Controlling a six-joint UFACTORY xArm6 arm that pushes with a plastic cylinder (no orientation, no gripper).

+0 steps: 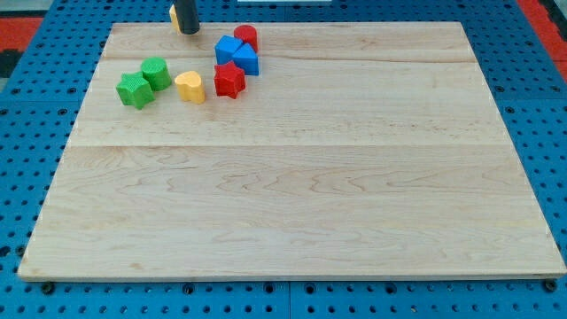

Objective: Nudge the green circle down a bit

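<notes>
Fingers? Your rig had none to open or clench, just my tip [190,31] parked at the board's [292,177] far edge. Nearest you sat the green star [135,90], touching the green circle [157,73] at its 1 o'clock. Yellow heart [190,86] and red star [229,80] sat at the circle's 3 o'clock. My tip stood at the circle's 1 o'clock, apart.

A robotics lab bench: a pale wooden board [292,168] rests on a blue perforated mounting plate [53,71] with evenly spaced holes, red matting [542,16] showing at the view's top corners, and small coloured test blocks [190,75] are gathered near the board's top left.
</notes>
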